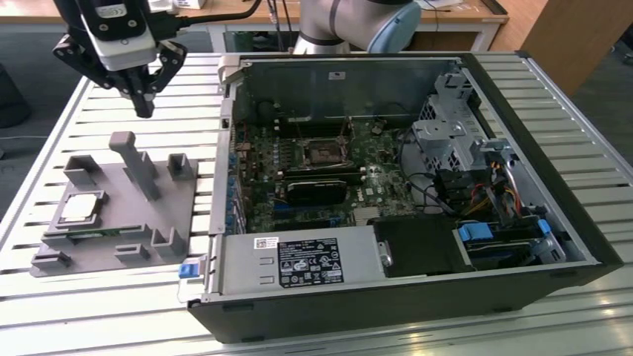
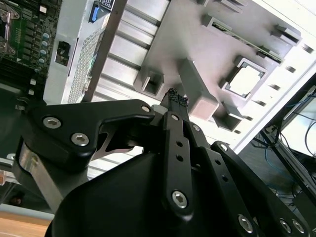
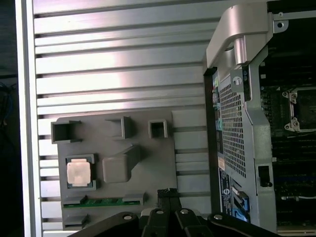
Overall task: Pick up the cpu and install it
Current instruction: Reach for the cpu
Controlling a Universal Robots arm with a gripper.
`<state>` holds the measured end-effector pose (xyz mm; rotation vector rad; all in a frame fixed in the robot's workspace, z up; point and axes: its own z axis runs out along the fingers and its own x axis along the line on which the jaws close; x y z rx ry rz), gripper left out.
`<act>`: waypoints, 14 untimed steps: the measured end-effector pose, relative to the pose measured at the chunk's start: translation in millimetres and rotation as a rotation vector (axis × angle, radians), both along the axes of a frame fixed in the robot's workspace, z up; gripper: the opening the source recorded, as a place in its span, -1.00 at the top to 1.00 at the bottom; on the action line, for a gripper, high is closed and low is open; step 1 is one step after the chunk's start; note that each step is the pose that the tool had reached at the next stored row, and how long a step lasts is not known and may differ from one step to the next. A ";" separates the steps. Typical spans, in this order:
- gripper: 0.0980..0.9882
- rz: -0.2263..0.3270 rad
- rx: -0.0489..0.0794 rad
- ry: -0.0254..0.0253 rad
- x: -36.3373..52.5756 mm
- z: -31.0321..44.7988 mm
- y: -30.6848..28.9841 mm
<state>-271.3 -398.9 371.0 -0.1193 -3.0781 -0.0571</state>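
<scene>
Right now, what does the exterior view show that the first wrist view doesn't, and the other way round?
Exterior view adds: the whole open computer case, with its power supply and drive cage, the arm's base behind it, and a side look at the gripper hanging in the air.
First wrist view adds: the case's perforated outer panel, seen at a slant.
Both share: the cpu lying in its pocket on the grey fixture, the motherboard socket, and the gripper holding nothing.

Grey fixture (image 1: 124, 216) on slatted table (image 1: 59, 141); open case (image 1: 396, 308)
</scene>
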 end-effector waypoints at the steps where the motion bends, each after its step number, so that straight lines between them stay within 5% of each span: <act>1: 0.98 0.000 0.000 0.0004 -0.4 -0.2 0.0; 14: 0.98 0.000 0.000 0.0073 -6.0 -1.7 0.0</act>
